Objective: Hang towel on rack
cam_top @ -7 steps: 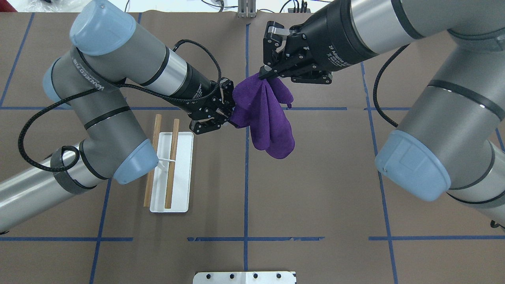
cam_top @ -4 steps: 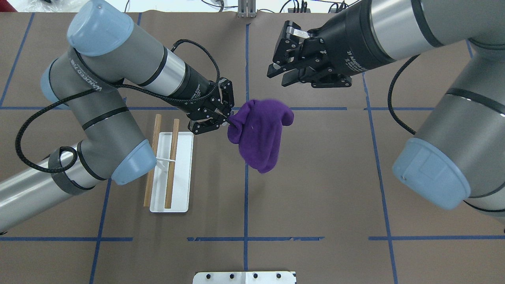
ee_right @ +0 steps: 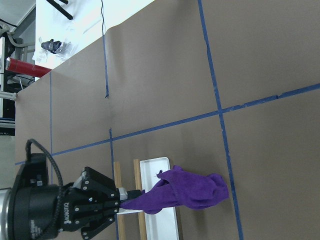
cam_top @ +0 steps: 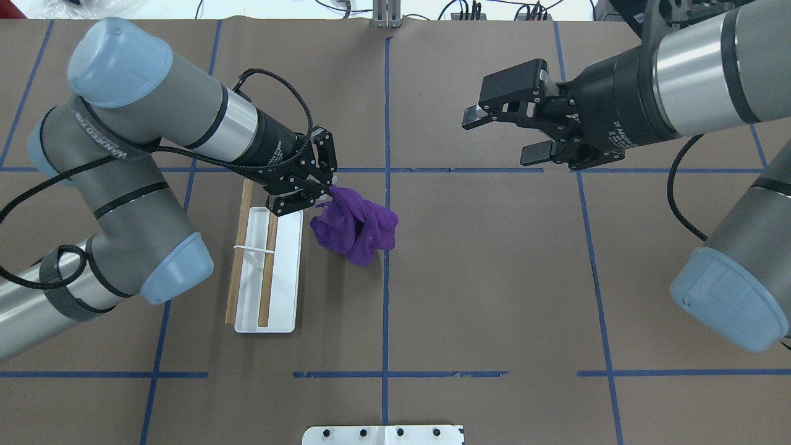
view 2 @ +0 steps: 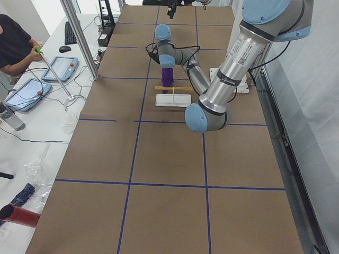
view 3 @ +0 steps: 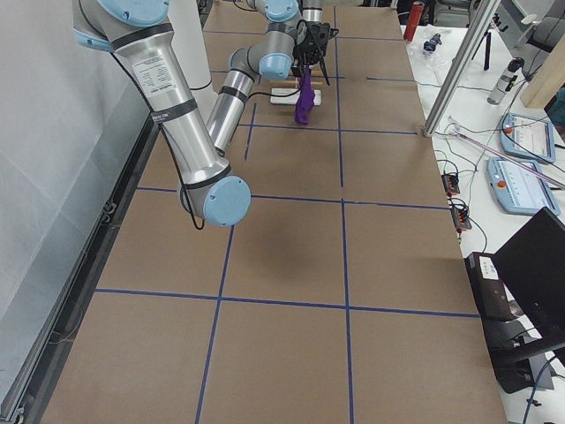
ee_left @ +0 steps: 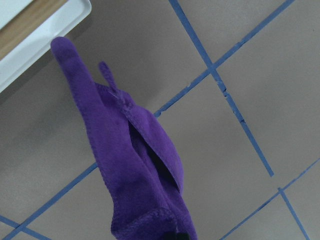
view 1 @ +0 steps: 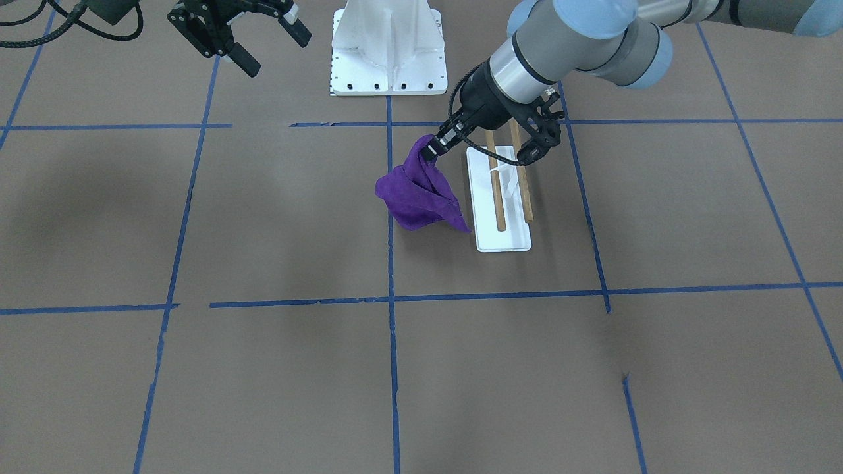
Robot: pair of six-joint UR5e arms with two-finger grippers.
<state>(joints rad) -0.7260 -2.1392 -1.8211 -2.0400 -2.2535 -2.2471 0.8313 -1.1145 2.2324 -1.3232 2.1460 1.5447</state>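
Towel [cam_top: 353, 232] held, not hung yet.
Left gripper [cam_top: 330, 186] pinches one corner beside rack [cam_top: 285, 278]; right gripper [cam_top: 503, 133] wide, empty; draping remains.

"WANDEED" on L arm strap [cam_top: 102, 137], "2F Adaptive" on R gripper [cam_top: 502, 133].

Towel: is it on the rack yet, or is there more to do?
Not yet. Done: the purple towel is picked up, pinched by the left gripper alone; the right gripper is open and off to the side. In hand: the towel hangs beside the rack, not on it. Left: lift it over the wooden dowels and drape it.
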